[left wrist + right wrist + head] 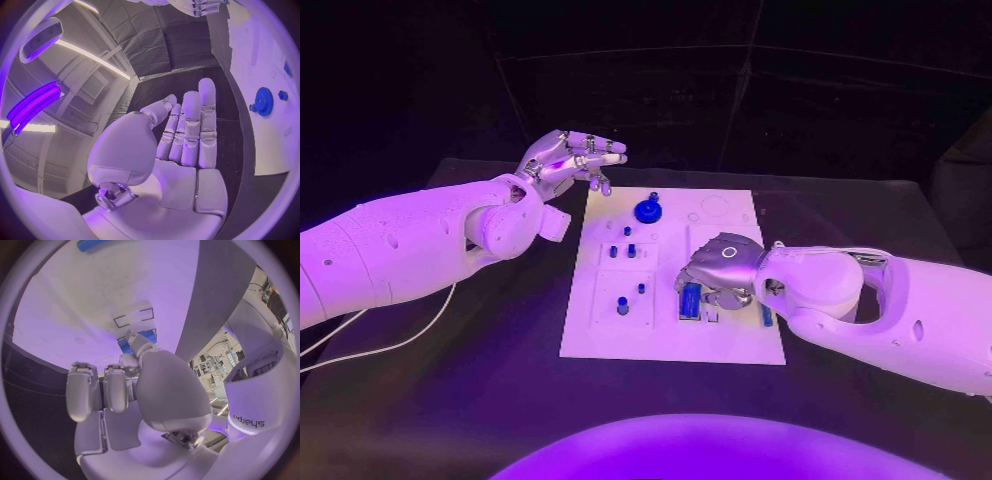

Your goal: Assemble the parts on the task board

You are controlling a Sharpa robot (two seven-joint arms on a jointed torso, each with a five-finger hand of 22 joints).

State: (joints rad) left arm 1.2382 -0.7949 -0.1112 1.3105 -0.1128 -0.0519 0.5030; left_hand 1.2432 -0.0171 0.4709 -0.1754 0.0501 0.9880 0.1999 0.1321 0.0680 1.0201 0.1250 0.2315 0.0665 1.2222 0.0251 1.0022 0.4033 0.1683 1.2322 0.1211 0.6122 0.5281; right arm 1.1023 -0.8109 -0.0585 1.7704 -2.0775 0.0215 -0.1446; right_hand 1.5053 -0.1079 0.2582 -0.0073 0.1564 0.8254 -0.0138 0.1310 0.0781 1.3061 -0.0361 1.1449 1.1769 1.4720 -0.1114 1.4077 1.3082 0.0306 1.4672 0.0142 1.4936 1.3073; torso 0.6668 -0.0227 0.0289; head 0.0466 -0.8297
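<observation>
Lying in the middle of the black table (473, 400), the white task board (668, 330) carries a blue gear (648, 211) near its far edge and small blue parts (630, 251) down its left half. The right hand (718, 272) hovers low over the board's right side, hiding part of a long blue piece (689, 300); whether it grips anything cannot be told. Its wrist view shows a fingertip (135, 340) at a blue part (147, 335). The left hand (570, 158) holds nothing, fingers straight and together in its wrist view, raised beyond the board's far left corner.
</observation>
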